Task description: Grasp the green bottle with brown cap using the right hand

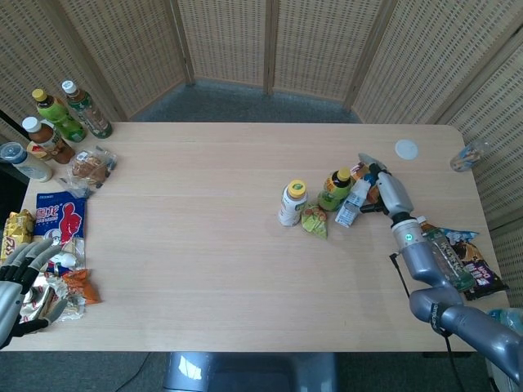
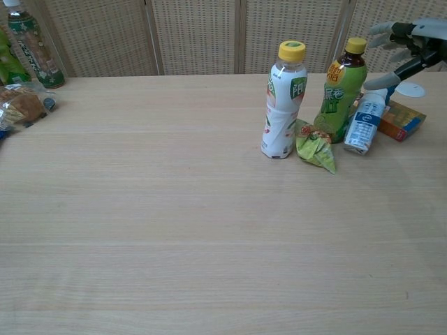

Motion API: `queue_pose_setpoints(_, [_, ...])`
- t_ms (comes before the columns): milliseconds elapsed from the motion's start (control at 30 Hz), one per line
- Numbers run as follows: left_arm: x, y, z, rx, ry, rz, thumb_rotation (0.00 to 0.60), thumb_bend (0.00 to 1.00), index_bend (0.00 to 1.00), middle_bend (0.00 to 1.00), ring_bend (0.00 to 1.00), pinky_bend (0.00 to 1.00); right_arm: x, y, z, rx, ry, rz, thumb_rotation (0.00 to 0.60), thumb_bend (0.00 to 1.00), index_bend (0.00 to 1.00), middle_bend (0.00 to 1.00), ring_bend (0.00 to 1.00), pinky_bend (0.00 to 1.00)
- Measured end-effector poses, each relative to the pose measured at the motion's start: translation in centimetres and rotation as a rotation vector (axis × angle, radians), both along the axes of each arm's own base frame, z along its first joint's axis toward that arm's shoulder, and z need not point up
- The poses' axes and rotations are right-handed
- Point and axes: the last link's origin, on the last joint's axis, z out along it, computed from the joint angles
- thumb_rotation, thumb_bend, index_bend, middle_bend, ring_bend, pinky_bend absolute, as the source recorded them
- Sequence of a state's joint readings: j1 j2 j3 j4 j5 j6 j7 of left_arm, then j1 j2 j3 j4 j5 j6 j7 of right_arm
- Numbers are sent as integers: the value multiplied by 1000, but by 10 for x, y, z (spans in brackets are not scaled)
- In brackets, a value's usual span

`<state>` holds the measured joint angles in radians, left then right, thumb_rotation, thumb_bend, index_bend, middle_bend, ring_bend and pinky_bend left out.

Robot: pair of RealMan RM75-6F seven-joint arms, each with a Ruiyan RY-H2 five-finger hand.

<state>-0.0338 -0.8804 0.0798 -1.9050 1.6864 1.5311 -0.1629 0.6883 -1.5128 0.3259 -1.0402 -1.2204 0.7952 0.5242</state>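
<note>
The green-labelled bottle (image 1: 334, 189) (image 2: 341, 91), brown at the neck with a yellow cap, stands upright right of the table's middle. My right hand (image 1: 378, 183) (image 2: 404, 47) hovers just to its right, above an orange box, fingers spread and holding nothing. A small white bottle with a blue label (image 1: 350, 203) (image 2: 363, 120) leans between the hand and the green bottle. My left hand (image 1: 21, 282) is at the front left corner, fingers apart, over snack packets.
A white bottle with a yellow cap (image 1: 292, 202) (image 2: 284, 101) and a green snack packet (image 1: 315, 220) (image 2: 316, 144) sit left of the target. The orange box (image 2: 401, 120) and a white lid (image 1: 406, 149) lie to the right. Bottles (image 1: 61, 114) and snacks line the left edge.
</note>
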Motion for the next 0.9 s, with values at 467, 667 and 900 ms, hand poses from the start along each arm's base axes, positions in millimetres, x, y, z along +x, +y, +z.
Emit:
queue_pose_setpoints(467, [0, 1, 0, 1, 4, 14, 600, 347, 110, 62, 0, 0, 11, -29, -33, 87, 11, -23, 587, 98, 0, 0, 0, 0])
queue_pose_setpoints(667, [-2, 0, 0, 1, 5, 25, 600, 346, 109, 62, 0, 0, 22, -39, -41, 104, -3, -15, 595, 82, 0, 0, 0, 66])
queue_pose_setpoints(900, [-4, -2, 1, 8, 5, 39, 600, 346, 108, 62, 0, 0, 26, -43, -49, 102, -30, -16, 600, 38, 16, 221, 79, 334])
